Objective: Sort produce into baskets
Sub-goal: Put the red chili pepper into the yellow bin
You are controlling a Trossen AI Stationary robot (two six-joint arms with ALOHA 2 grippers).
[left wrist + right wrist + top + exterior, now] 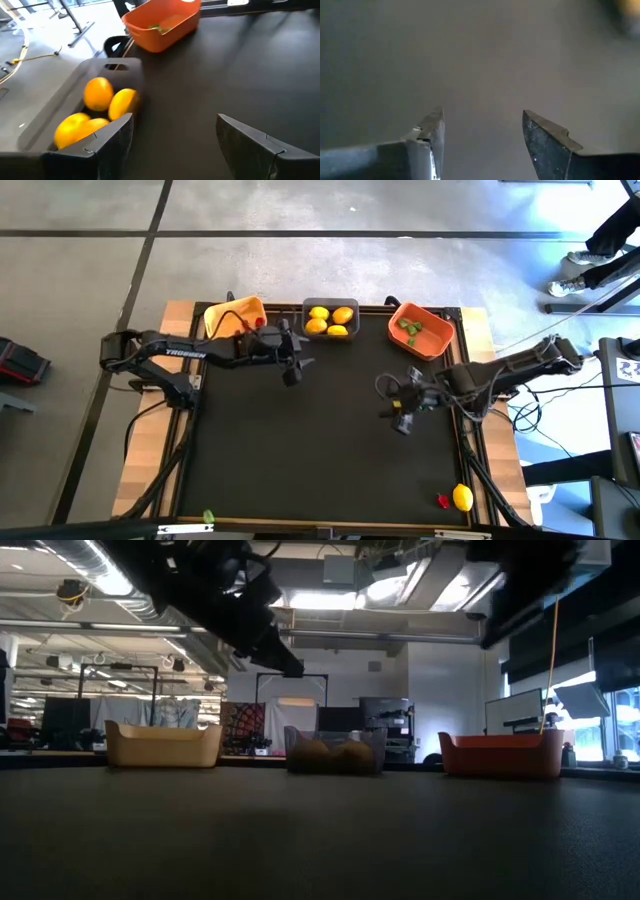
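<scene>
Left gripper (pixel 293 368): high view, over the black mat (pixel 320 450) just in front of the grey basket, fingers apart, nothing held.
Right gripper (pixel 400 418): high view, over the mat's right half, in front of the orange basket, fingers apart, empty.
Baskets, high view: three in a row along the far edge. Yellow basket (pixel 235 318) is turned at an angle; grey basket (pixel 331 320) has its long axis along the edge; orange basket (pixel 421 330) is skewed.
Lemons, high view: four in the grey basket (pixel 330 320); one loose lemon (pixel 462 498) near the front right corner.
Red pieces (pixel 444 501): one, touching or just beside the loose lemon; more in the yellow basket.
Green pieces: about two in the orange basket (pixel 410 328), count unsure; one green piece (pixel 208 517) at the front left edge.
Low view: three baskets side by side, yellow (pixel 163 745), grey (pixel 335 751), orange (pixel 502 753); an arm hangs dark overhead.
Left wrist view: own fingers (pixel 112 142) wide apart, empty; four lemons (pixel 98 93) in the grey basket (pixel 60 105); orange basket (pixel 161 22) beyond, something green inside.
Right wrist view: fingers (pixel 431 131) apart over bare mat, nothing between.
</scene>
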